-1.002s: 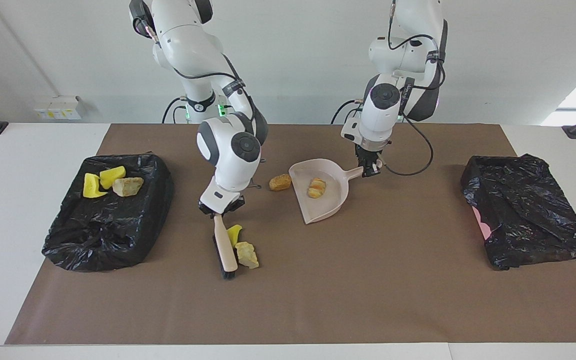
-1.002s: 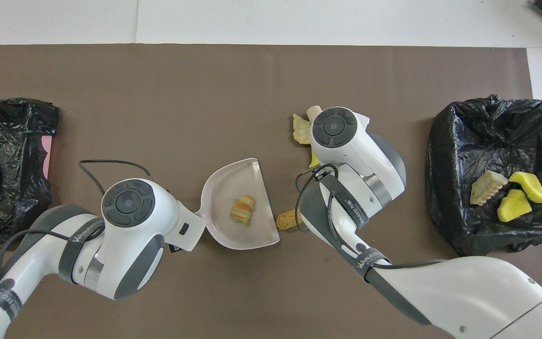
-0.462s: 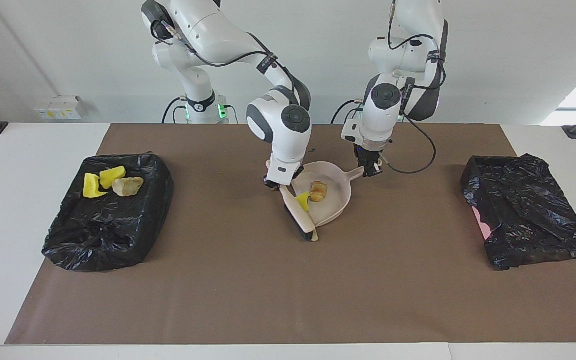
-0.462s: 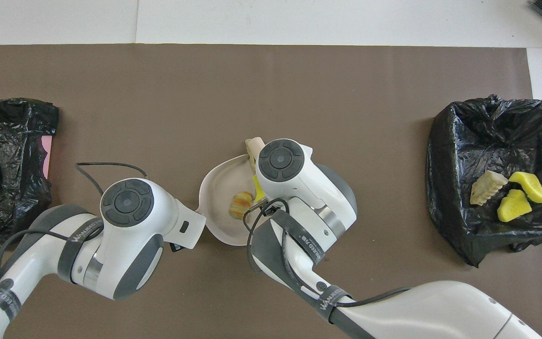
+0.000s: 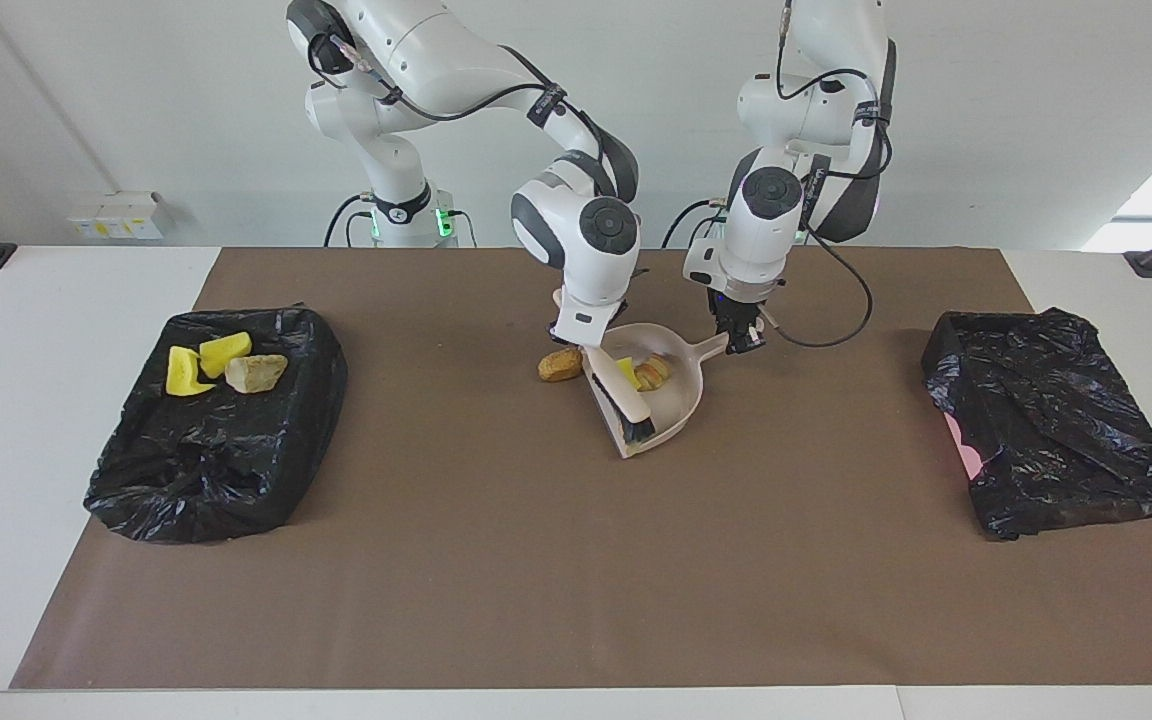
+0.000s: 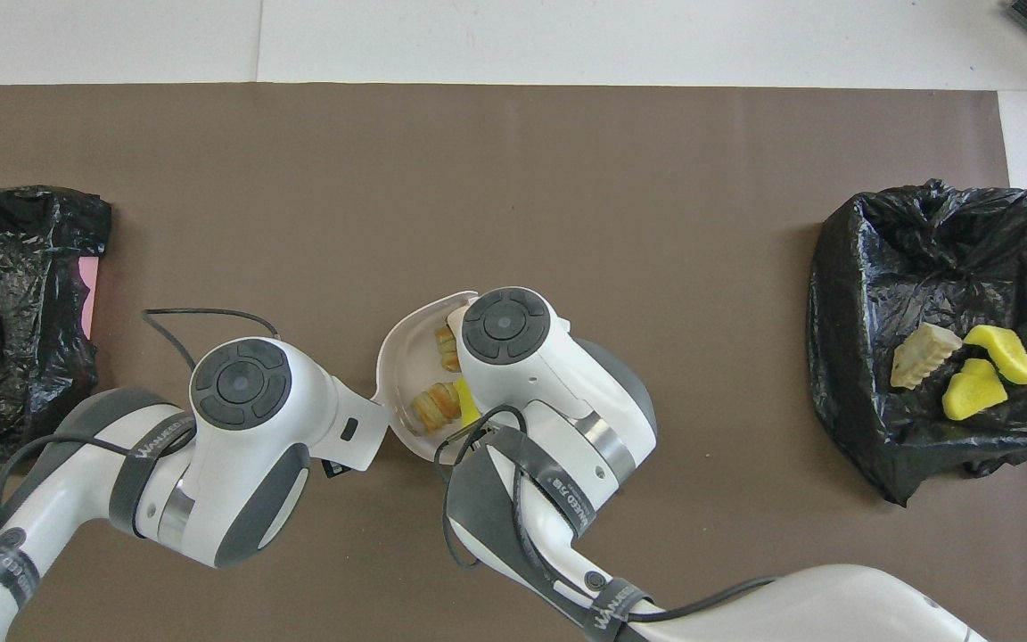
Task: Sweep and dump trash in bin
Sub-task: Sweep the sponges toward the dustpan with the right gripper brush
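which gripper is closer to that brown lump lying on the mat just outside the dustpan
Right. The right gripper, shut on the brush, is right beside the brown lump. The left gripper holds the dustpan handle at the pan's end toward the left arm.

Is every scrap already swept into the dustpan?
No, a brown lump lies on the mat just outside the dustpan.

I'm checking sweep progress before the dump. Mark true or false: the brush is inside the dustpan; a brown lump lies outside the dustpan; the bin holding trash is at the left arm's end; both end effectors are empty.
1. True: the brush lies in the dustpan.
2. True: the brown lump sits on the mat beside it.
3. False: the bin with trash is at the right arm's end.
4. False: the right end effector holds the brush, the left end effector the dustpan's handle.
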### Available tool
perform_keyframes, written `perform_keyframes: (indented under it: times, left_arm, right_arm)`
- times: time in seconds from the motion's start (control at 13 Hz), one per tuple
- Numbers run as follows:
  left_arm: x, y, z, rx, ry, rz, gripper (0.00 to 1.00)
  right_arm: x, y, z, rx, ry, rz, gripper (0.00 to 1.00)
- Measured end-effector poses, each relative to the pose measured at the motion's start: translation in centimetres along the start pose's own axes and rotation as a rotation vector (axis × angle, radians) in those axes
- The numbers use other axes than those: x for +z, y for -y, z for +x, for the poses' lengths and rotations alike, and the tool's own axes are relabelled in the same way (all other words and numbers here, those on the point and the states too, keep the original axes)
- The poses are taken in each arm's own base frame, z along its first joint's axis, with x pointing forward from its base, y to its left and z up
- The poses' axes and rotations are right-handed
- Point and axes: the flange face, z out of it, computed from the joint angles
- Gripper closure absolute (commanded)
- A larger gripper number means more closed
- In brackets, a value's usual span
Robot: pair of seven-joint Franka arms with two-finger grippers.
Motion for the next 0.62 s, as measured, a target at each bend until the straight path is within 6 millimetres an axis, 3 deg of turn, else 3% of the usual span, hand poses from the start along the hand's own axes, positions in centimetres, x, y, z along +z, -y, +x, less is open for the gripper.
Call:
perform_keyframes:
  times: [0.15, 0.39, 0.46, 0.62]
  left_arm:
    - [0.0, 0.0, 0.0, -0.003, 0.000, 0.000, 1.00]
    - [0.0, 0.0, 0.0, -0.004, 0.000, 0.000, 1.00]
    - [0.0, 0.0, 0.0, -0.004, 0.000, 0.000, 1.00]
    - [0.0, 0.0, 0.0, 0.002, 0.000, 0.000, 1.00]
  right_arm:
    - [-2.1, -1.1, -2.0, 0.039, 0.057, 0.024, 1.00]
    - [-5.7, -5.2, -5.7, 0.119, 0.146, 0.009, 1.00]
    - [-5.8, -5.4, -6.4, 0.144, 0.157, -0.003, 1.00]
    - [-4.1, -4.7, -7.7, 0.226, 0.168, -0.037, 1.00]
